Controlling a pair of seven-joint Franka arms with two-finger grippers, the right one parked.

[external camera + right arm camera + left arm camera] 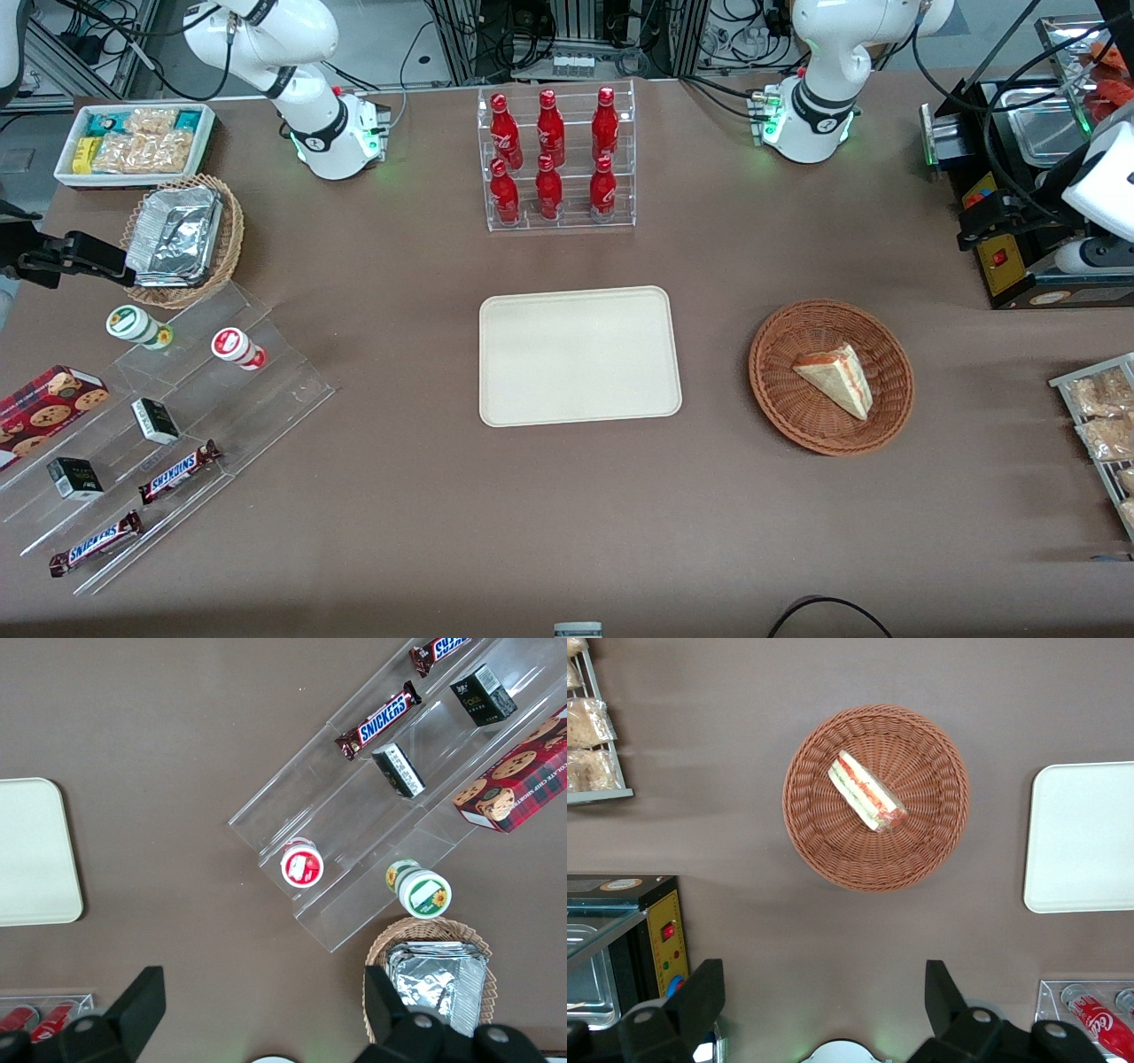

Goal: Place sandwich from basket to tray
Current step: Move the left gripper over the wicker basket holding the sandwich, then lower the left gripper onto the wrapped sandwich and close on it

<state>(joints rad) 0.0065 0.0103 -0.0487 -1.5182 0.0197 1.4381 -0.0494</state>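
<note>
The sandwich (837, 378), a pale wedge with a red and green filling stripe, lies in the round reddish-brown wicker basket (769, 372). The cream tray (580, 354) lies flat beside the basket, toward the parked arm's end, with nothing on it. My left gripper (979, 221) is open and holds nothing. It hangs high over the table's working-arm end, farther from the front camera than the basket. In the left wrist view the gripper (822, 992) has its fingers (700, 994) wide apart, well short of the basket (806, 815), the sandwich (866, 791) and the tray (1085, 837).
A clear rack of red bottles (558, 159) stands farther from the front camera than the tray. A black appliance with steel pans (1019, 151) sits by the gripper. A wire rack of snack bags (1099, 425) lies near the basket. Stepped clear shelves with snacks (177, 416) stand toward the parked arm's end.
</note>
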